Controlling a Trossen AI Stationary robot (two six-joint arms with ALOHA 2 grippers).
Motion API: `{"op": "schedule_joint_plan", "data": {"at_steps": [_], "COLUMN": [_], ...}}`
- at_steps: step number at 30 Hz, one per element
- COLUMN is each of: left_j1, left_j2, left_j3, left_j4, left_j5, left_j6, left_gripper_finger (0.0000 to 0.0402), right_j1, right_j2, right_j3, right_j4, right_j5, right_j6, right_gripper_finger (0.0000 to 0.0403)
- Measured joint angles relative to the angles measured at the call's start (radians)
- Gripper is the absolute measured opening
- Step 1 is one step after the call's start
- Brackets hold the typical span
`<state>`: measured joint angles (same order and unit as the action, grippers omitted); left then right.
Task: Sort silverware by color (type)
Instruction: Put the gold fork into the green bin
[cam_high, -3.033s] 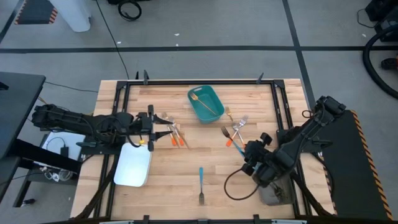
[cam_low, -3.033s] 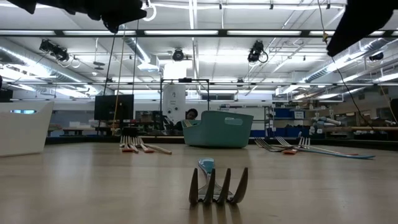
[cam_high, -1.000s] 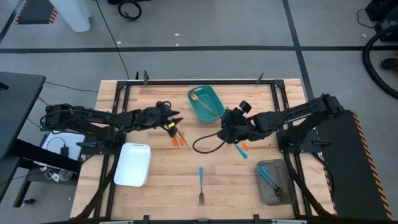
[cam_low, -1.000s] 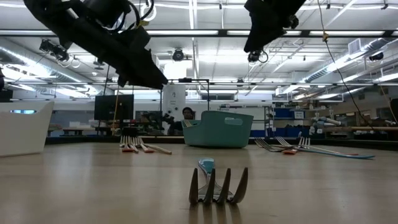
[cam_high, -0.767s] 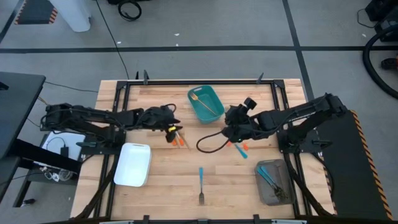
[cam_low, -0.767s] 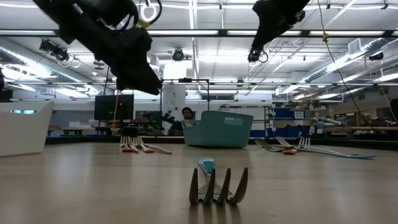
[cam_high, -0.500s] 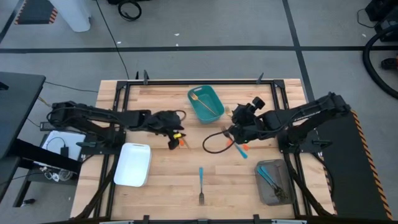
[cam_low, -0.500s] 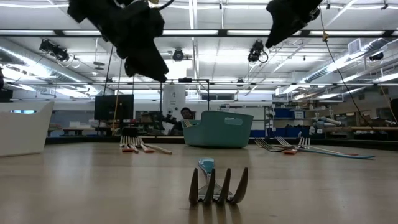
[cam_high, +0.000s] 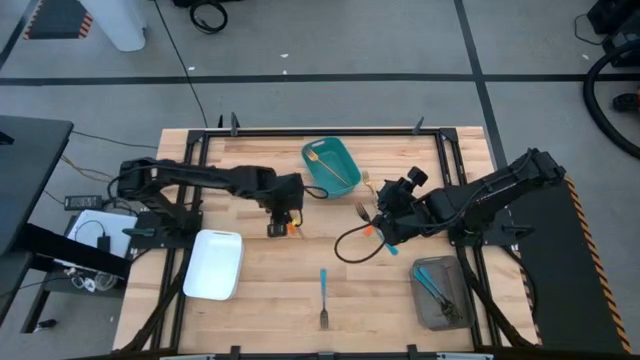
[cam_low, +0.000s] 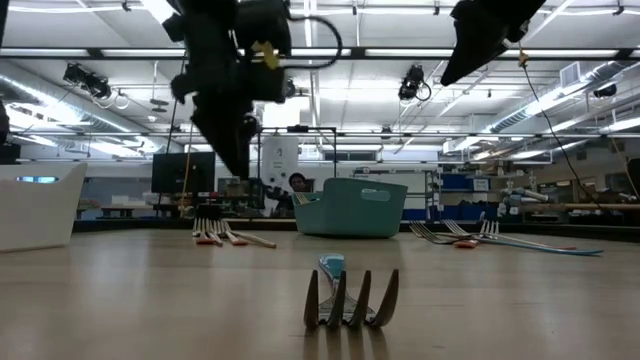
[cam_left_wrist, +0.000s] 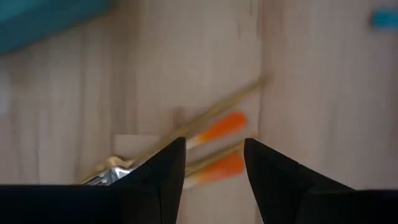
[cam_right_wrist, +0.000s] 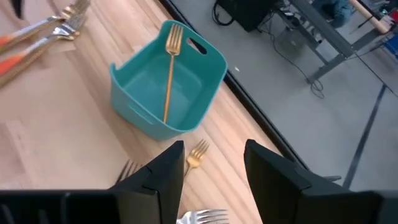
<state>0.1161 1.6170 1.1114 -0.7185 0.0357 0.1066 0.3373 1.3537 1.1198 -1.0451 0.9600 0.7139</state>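
Two orange-handled forks (cam_left_wrist: 219, 129) and a gold utensil (cam_left_wrist: 214, 107) lie flat on the table left of the teal bin (cam_high: 330, 167). My left gripper (cam_left_wrist: 214, 146) hangs open right above them, pointing down (cam_high: 282, 220). A gold fork (cam_right_wrist: 169, 65) lies in the bin, leaning on its far rim. My right gripper (cam_right_wrist: 214, 149) is open and raised, right of the bin (cam_high: 385, 205), above a second heap of forks (cam_high: 372, 216). One blue-handled fork (cam_high: 323, 292) lies alone near the table's near edge (cam_low: 350, 295).
A white tray (cam_high: 213, 263) sits near the left arm's base. A grey tray (cam_high: 440, 290) at the near right holds blue-handled utensils. A loose gold fork (cam_right_wrist: 198, 152) lies beside the bin. A black cable (cam_high: 355, 243) loops under the right arm. Bare wood surrounds the lone blue fork.
My left gripper has moved toward the table's right and a little nearer, and has tipped from slanting to pointing straight down over the orange-handled forks. My right gripper has moved toward the table's far side, closer to the bin. No silverware has moved.
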Motion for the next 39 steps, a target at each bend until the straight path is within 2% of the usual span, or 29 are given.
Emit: {"op": "schedule_joint_plan", "data": {"at_steps": [10, 20, 27, 39], "left_j1": [0.078, 0.076, 0.076, 0.076], "left_j2": [0.137, 0.154, 0.154, 0.204], "left_j3": [0.001, -0.006, -0.006, -0.006], "left_j4": [-0.078, -0.105, -0.108, -0.094], "left_j5": [0.023, -0.017, -0.091, -0.105], "left_j6": [0.287, 0.509, 0.662, 0.691], "left_gripper_finger": [0.0171, 0.0171, 0.0171, 0.0171], "right_j1": [0.032, 0.032, 0.032, 0.032], "right_j2": [0.0, 0.0, 0.0, 0.001], "right_j3": [0.0, 0.0, 0.0, 0.0], "right_j4": [-0.003, 0.005, 0.009, 0.019], "right_j5": [-0.003, -0.002, -0.001, 0.0], "right_j6": [0.047, 0.054, 0.053, 0.052], "right_gripper_finger": [0.0173, 0.0173, 0.0173, 0.0173]}}
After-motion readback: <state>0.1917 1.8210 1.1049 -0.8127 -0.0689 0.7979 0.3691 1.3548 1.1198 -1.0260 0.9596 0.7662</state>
